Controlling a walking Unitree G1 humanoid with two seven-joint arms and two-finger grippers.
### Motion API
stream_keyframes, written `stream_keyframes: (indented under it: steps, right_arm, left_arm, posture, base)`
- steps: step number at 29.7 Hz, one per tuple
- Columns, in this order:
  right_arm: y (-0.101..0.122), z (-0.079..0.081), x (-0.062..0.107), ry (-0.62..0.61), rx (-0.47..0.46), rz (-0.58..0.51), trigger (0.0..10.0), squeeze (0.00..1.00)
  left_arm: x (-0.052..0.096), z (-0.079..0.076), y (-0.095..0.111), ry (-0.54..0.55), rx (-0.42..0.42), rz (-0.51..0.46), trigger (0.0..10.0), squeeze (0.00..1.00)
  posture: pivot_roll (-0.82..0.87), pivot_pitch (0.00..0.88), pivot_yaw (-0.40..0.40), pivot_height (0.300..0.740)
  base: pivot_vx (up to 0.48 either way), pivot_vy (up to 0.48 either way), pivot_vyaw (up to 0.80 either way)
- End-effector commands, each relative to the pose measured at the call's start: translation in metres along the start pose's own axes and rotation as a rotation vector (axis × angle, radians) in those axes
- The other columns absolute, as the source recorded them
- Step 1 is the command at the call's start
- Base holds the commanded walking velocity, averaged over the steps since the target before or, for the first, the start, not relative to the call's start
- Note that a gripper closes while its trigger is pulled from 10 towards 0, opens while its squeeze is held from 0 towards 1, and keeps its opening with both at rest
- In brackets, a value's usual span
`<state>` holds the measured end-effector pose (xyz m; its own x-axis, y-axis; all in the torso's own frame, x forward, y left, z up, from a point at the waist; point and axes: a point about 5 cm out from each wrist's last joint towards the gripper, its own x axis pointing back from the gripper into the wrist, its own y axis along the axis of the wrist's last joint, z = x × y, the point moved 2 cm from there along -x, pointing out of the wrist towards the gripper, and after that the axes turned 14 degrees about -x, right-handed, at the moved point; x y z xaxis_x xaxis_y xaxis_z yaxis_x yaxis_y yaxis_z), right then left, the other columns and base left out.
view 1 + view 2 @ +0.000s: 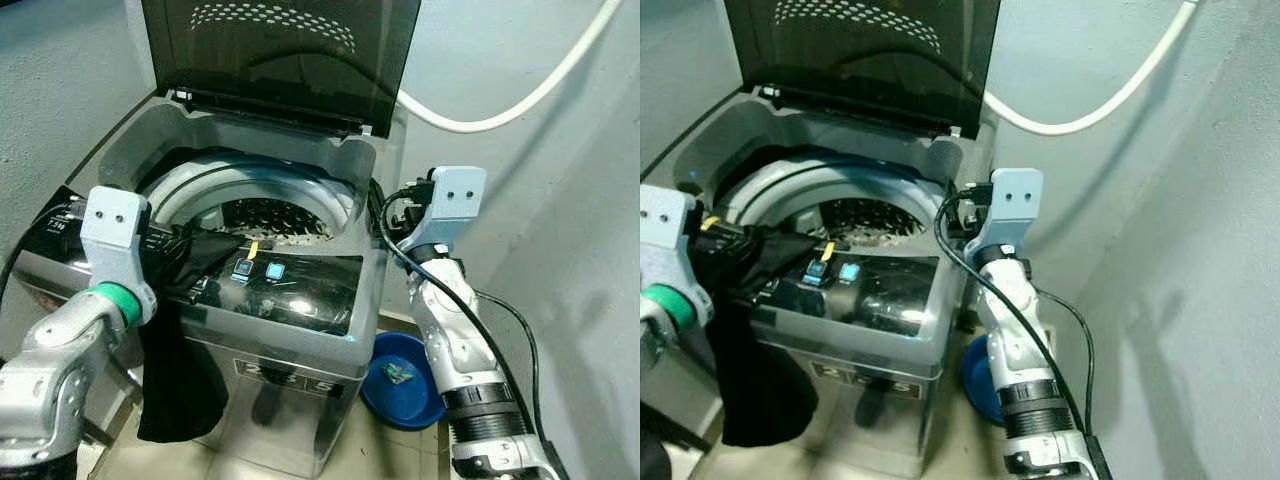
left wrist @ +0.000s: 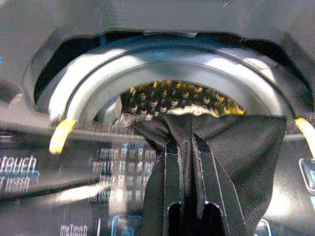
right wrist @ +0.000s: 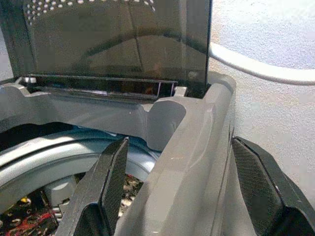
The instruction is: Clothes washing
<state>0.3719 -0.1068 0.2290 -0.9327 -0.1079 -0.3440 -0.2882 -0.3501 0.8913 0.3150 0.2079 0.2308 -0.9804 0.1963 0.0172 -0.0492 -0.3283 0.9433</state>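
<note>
A grey top-loading washing machine (image 1: 300, 345) stands with its dark lid (image 1: 280, 50) raised, and the perforated drum (image 1: 270, 215) shows inside. My left gripper (image 2: 184, 145) is shut on a black garment (image 1: 180, 370) above the control panel (image 1: 290, 285), at the front rim of the drum opening. Most of the garment hangs down the machine's front left corner, outside the tub. My right gripper (image 3: 180, 143) is open and straddles the machine's right wall (image 3: 197, 147), with one finger (image 3: 110, 172) over the tub and the other outside.
A blue basin (image 1: 400, 395) with a small object in it sits on the floor by the machine's right side, under my right arm. A white hose (image 1: 520, 100) runs along the wall behind. Grey walls close in on the left and right.
</note>
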Motion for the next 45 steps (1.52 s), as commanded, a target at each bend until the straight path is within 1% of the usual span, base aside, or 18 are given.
stream_keyframes:
  steps: [1, 3, 5, 7, 9, 15, 16, 18, 21, 23, 24, 25, 26, 31, 39, 43, 44, 45]
  right_arm:
    - [-0.001, -0.002, 0.001, -0.011, 0.001, 0.007, 10.0, 0.0]
    - [-0.001, -0.002, 0.0, -0.011, 0.0, 0.007, 10.0, 0.0]
    - [0.0, -0.002, 0.0, -0.01, 0.0, 0.006, 10.0, 0.0]
    - [0.0, -0.002, 0.0, -0.01, 0.0, 0.006, 10.0, 0.0]
    - [0.0, -0.001, 0.0, -0.008, 0.001, 0.005, 10.0, 0.0]
    - [0.002, -0.001, 0.0, -0.009, 0.003, -0.002, 10.0, 0.0]
    - [0.003, -0.002, 0.0, -0.012, 0.003, -0.004, 10.0, 0.0]
    - [0.005, -0.003, 0.002, -0.018, 0.002, -0.015, 10.0, 0.0]
    - [0.007, -0.005, 0.004, -0.022, 0.0, -0.024, 10.0, 0.0]
    - [0.008, -0.006, 0.005, -0.028, -0.001, -0.029, 10.0, 0.0]
    - [0.008, -0.006, 0.006, -0.032, -0.002, -0.032, 10.0, 0.0]
    - [0.008, -0.006, 0.006, -0.032, -0.002, -0.032, 10.0, 0.0]
    - [0.008, -0.007, 0.006, -0.035, -0.002, -0.034, 10.0, 0.0]
    - [0.009, -0.007, 0.005, -0.037, -0.002, -0.033, 10.0, 0.0]
    - [0.008, -0.004, 0.004, -0.028, -0.007, -0.029, 10.0, 0.0]
    - [0.008, -0.001, 0.003, -0.009, -0.013, -0.027, 10.0, 0.0]
    - [0.01, 0.003, 0.004, 0.03, -0.029, -0.032, 10.0, 0.0]
    - [0.012, 0.007, 0.004, 0.059, -0.041, -0.037, 10.0, 0.0]
  left_arm:
    - [-0.006, 0.008, 0.016, 0.034, -0.048, -0.078, 10.0, 0.0]
    - [-0.01, 0.012, 0.026, 0.049, -0.079, -0.122, 10.0, 0.0]
    - [-0.027, 0.021, 0.067, 0.05, -0.153, -0.281, 10.0, 0.0]
    - [-0.027, 0.021, 0.067, 0.05, -0.153, -0.281, 10.0, 0.0]
    - [-0.045, 0.024, 0.098, 0.026, -0.204, -0.387, 10.0, 0.0]
    - [-0.069, 0.027, 0.136, 0.03, -0.293, -0.495, 10.0, 0.0]
    - [-0.073, 0.029, 0.145, 0.05, -0.327, -0.518, 10.0, 0.0]
    - [-0.076, 0.039, 0.172, 0.231, -0.53, -0.602, 10.0, 0.0]
    - [-0.08, 0.04, 0.182, 0.224, -0.552, -0.623, 10.0, 0.0]
    - [-0.085, 0.033, 0.175, 0.139, -0.518, -0.595, 10.0, 0.0]
    - [-0.089, 0.025, 0.166, 0.059, -0.483, -0.573, 10.0, 0.51]
    - [-0.089, 0.025, 0.166, 0.059, -0.483, -0.573, 10.0, 0.51]
    - [-0.091, 0.018, 0.157, -0.005, -0.453, -0.552, 10.0, 1.0]
    - [-0.094, 0.002, 0.128, -0.135, -0.408, -0.523, 10.0, 1.0]
    - [-0.09, 0.002, 0.119, -0.132, -0.371, -0.543, 10.0, 1.0]
    - [-0.076, 0.001, 0.115, -0.152, -0.346, -0.559, 10.0, 1.0]
    - [-0.06, -0.001, 0.113, -0.196, -0.331, -0.561, 10.0, 0.0]
    - [-0.048, -0.004, 0.111, -0.235, -0.325, -0.562, 10.0, 0.0]
  posture:
    - [0.2, 0.077, -0.004, 0.74]
    - [0.2, 0.077, -0.006, 0.74]
    - [0.19, 0.079, -0.009, 0.74]
    - [0.19, 0.079, -0.009, 0.74]
    - [0.18, 0.081, -0.014, 0.74]
    - [0.16, 0.081, -0.007, 0.74]
    - [0.16, 0.081, -0.007, 0.74]
    - [0.15, 0.082, -0.003, 0.74]
    - [0.14, 0.081, 0.004, 0.74]
    - [0.14, 0.08, 0.01, 0.74]
    - [0.14, 0.081, 0.012, 0.74]
    - [0.14, 0.081, 0.012, 0.74]
    - [0.14, 0.081, 0.012, 0.74]
    - [0.14, 0.083, 0.008, 0.74]
    - [0.15, 0.084, 0.004, 0.74]
    - [0.17, 0.085, -0.001, 0.74]
    - [0.18, 0.085, 0.0, 0.74]
    - [0.18, 0.086, 0.0, 0.74]
  base:
    - [0.0, 0.0, 0.0]
    - [0.0, 0.0, 0.0]
    - [0.0, 0.0, 0.0]
    - [0.0, 0.0, 0.0]
    - [0.0, 0.0, 0.0]
    - [0.0, 0.0, 0.0]
    - [0.0, 0.0, 0.0]
    - [0.0, 0.0, 0.0]
    - [0.0, 0.0, 0.0]
    - [0.0, 0.0, 0.0]
    - [0.0, 0.0, 0.0]
    - [0.0, 0.0, 0.0]
    - [0.0, 0.0, 0.0]
    - [0.0, 0.0, 0.0]
    - [0.0, 0.0, 0.0]
    - [0.0, 0.0, 0.0]
    - [0.0, 0.0, 0.0]
    - [0.0, 0.0, 0.0]
